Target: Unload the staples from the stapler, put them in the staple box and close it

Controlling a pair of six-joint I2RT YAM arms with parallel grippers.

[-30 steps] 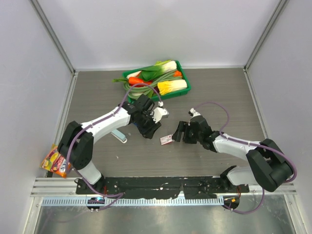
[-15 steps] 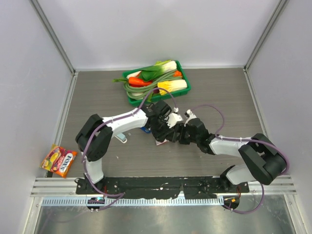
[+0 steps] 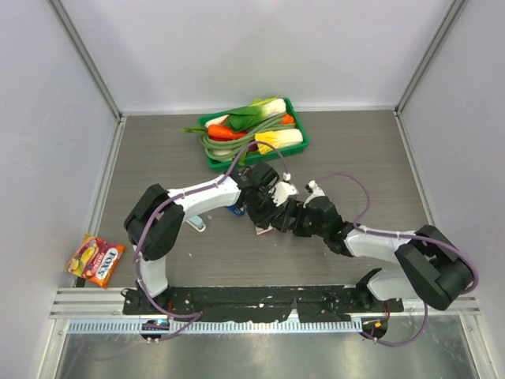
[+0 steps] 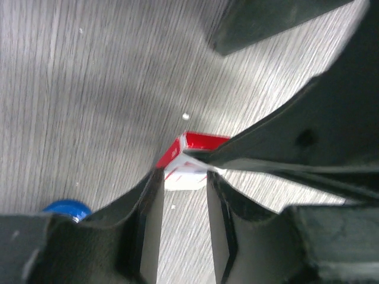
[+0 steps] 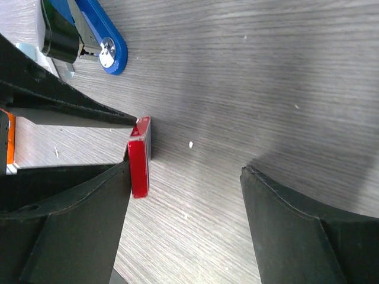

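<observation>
Links (image 3: 201,195) white, joints (image 3: 150,219) black, cables (image 3: 351,175) purple; left hand (image 4: 182,176), right hand (image 5: 185,167) matte black.

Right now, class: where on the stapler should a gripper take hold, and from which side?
Probably from above, across the narrow width of the stapler, near its rounded end: it lies long and low on the table, and only that end clears the left arm.

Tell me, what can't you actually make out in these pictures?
1. The staples: seen in no view; too small, or inside the stapler, which the top edge cuts off in the right wrist view and the left arm mostly covers from above.
2. The print on the red-and-white carton: edge-on in the right wrist view, blurred in the left.
</observation>
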